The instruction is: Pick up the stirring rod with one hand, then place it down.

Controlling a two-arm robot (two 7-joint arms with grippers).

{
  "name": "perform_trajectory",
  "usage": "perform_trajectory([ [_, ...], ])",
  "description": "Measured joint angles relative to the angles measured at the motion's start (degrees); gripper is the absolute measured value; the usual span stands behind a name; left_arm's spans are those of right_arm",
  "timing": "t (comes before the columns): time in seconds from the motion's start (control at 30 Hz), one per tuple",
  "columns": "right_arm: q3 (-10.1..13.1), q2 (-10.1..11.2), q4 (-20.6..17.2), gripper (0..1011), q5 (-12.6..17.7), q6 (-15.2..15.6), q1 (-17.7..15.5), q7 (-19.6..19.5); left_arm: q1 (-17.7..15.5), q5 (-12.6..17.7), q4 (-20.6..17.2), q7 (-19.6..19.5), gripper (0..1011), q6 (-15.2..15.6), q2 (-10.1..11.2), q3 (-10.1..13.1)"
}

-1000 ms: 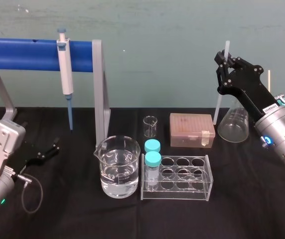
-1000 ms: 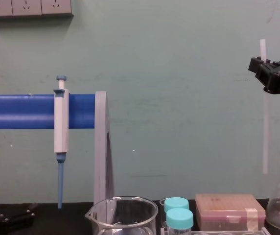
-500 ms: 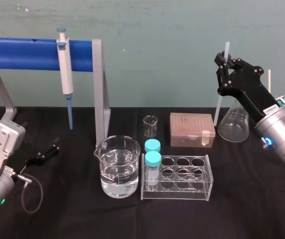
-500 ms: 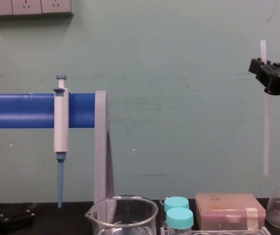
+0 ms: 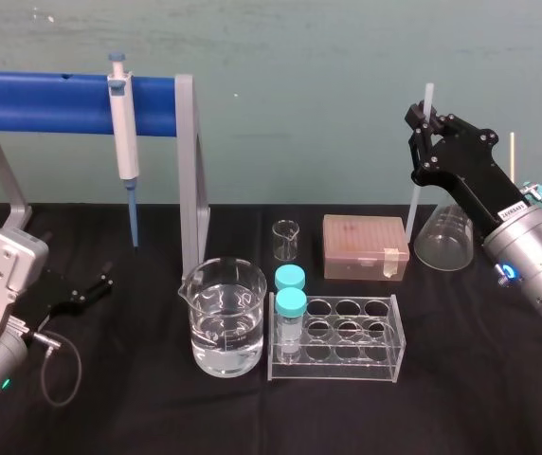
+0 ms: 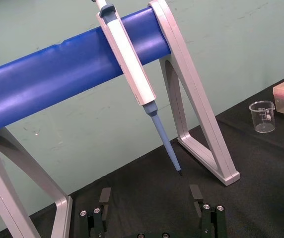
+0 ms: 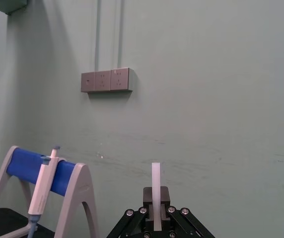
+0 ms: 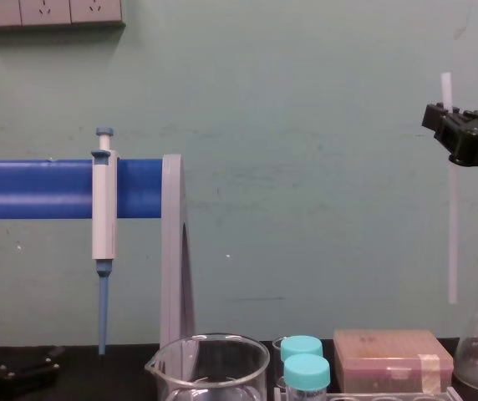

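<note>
You see one blue-barred grey stand (image 5: 63,104) carrying one white-and-blue pipette (image 5: 125,142), and one glass beaker (image 5: 222,332) of water. Your right gripper (image 5: 424,121) pinches the single thin, translucent stirring rod (image 5: 413,204) upright, aloft near the conical flask (image 5: 446,237). Your left gripper (image 5: 108,280) rests splayed wide on the black table (image 5: 138,417).

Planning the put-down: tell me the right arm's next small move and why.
Probably lower the right tool slowly, steering away from the flask. It is shut on the stirring rod, which hangs upright in the air, its lower end beside the flask's neck and above the table. The left tool lies parked, open, at the table's left.
</note>
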Motion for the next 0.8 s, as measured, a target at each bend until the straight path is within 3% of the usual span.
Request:
perform_trajectory([
  [0.8, -0.3, -0.2, 0.4, 72, -0.1, 0.2, 0.4, 0.2, 0.0, 0.0, 0.0, 0.0, 1000, 0.0, 0.0, 0.0],
])
